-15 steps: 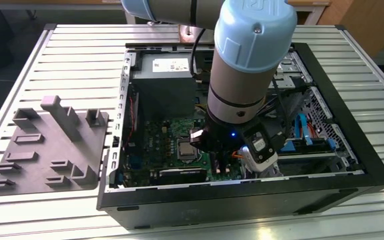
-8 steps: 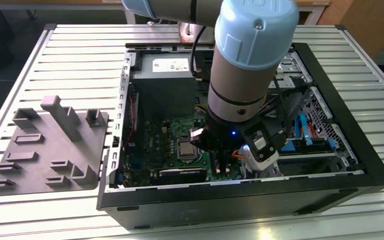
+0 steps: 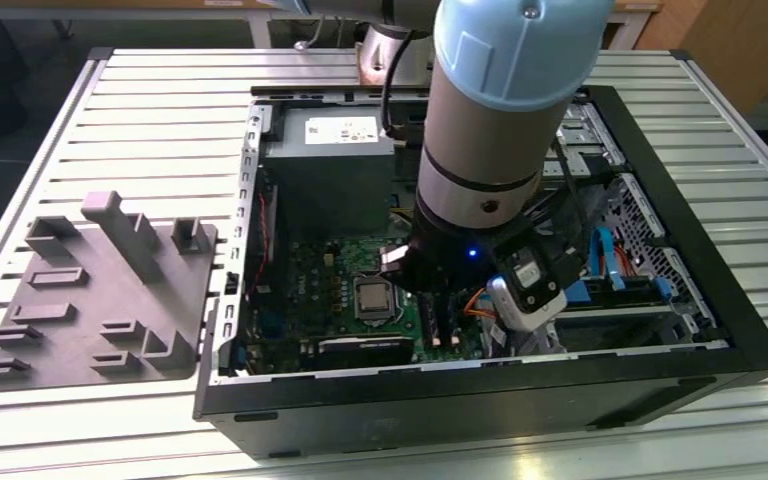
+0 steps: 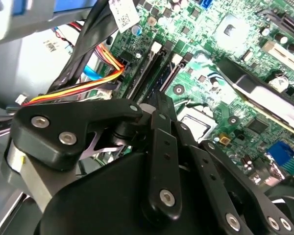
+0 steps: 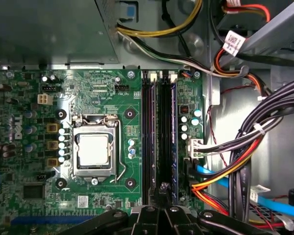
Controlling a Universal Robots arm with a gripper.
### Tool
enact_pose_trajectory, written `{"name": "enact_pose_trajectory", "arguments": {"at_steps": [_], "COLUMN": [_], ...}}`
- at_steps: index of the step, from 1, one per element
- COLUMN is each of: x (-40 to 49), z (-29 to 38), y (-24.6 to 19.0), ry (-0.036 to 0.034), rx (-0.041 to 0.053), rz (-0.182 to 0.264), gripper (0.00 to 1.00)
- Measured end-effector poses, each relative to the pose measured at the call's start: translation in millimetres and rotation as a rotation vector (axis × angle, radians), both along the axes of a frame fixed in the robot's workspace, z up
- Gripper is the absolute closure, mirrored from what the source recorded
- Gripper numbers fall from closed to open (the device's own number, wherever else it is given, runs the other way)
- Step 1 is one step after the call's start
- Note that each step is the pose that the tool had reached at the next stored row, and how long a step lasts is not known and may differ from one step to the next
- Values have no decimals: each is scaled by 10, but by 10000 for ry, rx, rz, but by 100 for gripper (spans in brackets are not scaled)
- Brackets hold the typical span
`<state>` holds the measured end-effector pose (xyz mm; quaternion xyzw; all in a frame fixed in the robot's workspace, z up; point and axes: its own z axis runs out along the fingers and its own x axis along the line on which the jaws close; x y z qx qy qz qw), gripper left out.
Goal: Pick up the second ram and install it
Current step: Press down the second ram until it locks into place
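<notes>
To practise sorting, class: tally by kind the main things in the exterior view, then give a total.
Grey holder tray: 1
Open computer case: 1
Robot arm: 1
Total: 3

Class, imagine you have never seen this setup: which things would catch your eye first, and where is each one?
The big robot arm reaching down into the open computer case stands out first. Under it, in the first wrist view, lies the green motherboard with its shiny processor, and the black claw sits over the long memory slots. On the exterior view's left rests a grey holder tray.
</notes>
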<state>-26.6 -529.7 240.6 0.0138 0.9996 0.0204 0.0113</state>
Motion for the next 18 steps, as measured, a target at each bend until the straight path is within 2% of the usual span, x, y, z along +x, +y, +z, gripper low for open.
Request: {"name": "enact_pose_trajectory", "arguments": {"at_steps": [9, 13, 18], "x": [1, 0, 0], "z": [5, 4, 4], "y": [8, 59, 161], "ry": [1, 0, 0], "rx": [-3, -1, 0], "rz": [1, 0, 0], "gripper": [89, 89, 89]}}
